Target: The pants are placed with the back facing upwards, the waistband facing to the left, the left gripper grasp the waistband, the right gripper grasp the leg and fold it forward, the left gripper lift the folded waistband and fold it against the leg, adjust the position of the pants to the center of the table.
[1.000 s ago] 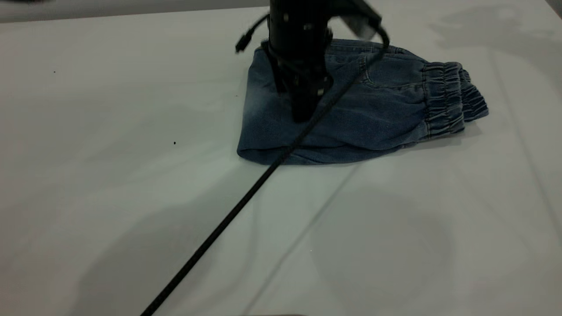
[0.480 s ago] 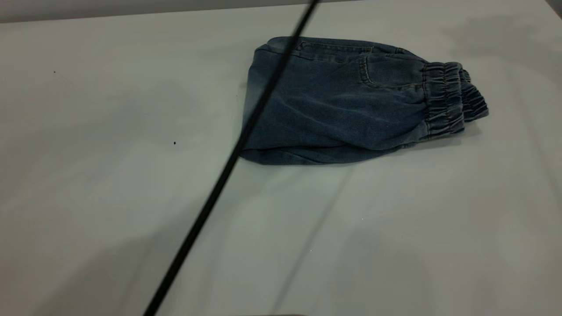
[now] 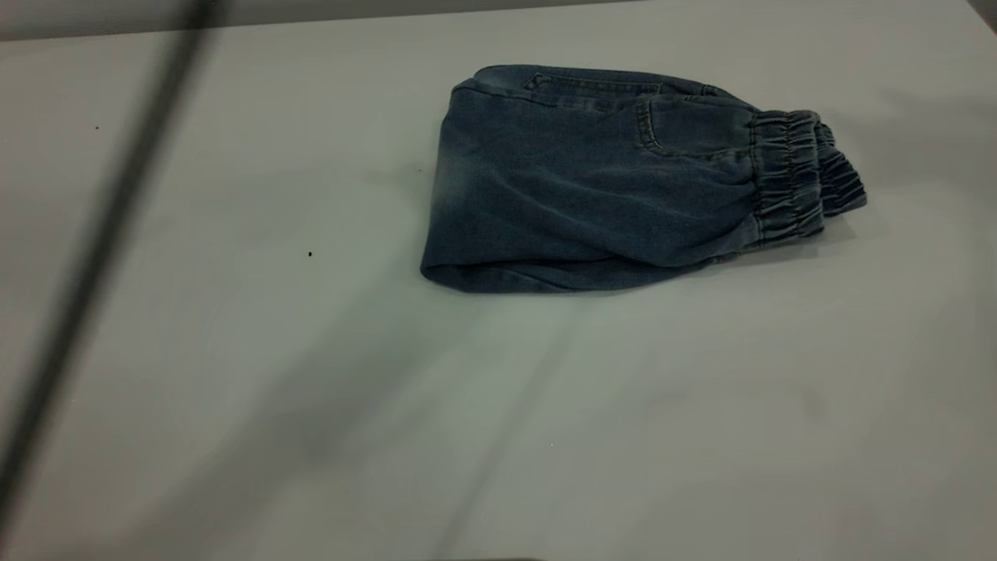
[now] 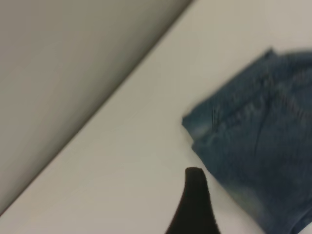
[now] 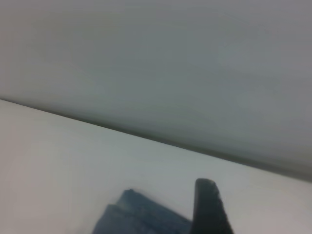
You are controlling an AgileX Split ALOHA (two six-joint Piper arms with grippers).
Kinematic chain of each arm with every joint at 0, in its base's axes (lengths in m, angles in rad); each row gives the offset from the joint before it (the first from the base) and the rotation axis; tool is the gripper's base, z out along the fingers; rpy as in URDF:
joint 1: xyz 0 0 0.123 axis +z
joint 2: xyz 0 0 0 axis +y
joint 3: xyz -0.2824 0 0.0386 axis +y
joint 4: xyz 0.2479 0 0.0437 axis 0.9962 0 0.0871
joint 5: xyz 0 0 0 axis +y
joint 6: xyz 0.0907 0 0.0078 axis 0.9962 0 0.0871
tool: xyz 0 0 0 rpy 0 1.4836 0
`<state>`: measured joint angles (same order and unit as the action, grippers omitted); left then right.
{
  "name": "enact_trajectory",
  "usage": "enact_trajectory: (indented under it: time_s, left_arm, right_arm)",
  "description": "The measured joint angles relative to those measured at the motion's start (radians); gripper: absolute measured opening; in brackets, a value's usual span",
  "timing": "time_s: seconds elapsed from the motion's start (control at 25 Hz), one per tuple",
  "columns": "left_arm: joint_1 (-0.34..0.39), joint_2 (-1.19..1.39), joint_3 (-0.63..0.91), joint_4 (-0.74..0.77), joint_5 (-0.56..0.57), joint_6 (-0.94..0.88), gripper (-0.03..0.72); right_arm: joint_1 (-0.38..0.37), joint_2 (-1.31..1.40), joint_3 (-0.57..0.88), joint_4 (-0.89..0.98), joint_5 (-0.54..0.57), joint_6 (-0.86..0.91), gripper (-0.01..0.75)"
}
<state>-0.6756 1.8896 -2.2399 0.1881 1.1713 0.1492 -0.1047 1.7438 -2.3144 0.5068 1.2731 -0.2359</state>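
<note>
The pants lie folded lengthwise on the white table, toward its far side and right of the middle. Their elastic waistband points right in the exterior view, a back pocket faces up, and a fold of the legs forms the left edge. Neither gripper appears in the exterior view. The left wrist view shows one black finger of my left gripper above the table beside the pants, apart from them. The right wrist view shows one finger of my right gripper raised, with the pants below it. Both grippers are open and hold nothing.
A blurred black cable crosses the left side of the exterior view from top to bottom. The table's far edge runs along the top, with a grey wall behind it. Bare tabletop lies in front of and left of the pants.
The black arm that stood over the pants a second ago has risen out of the exterior view. Its cable has swept from the middle to the far left. The pants have not moved.
</note>
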Motion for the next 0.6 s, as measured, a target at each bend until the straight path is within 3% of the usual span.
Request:
enact_trajectory:
  time_s: [0.28, 0.6]
  left_arm:
    - [0.0, -0.317, 0.139, 0.0, 0.0, -0.069, 0.535]
    - [0.0, -0.809, 0.687, -0.107, 0.001, -0.072, 0.535]
  right_arm:
    - [0.0, -0.332, 0.252, 0.009, 0.002, 0.024, 0.388]
    - [0.0, -0.764, 0.707, 0.074, 0.004, 0.04, 0.388]
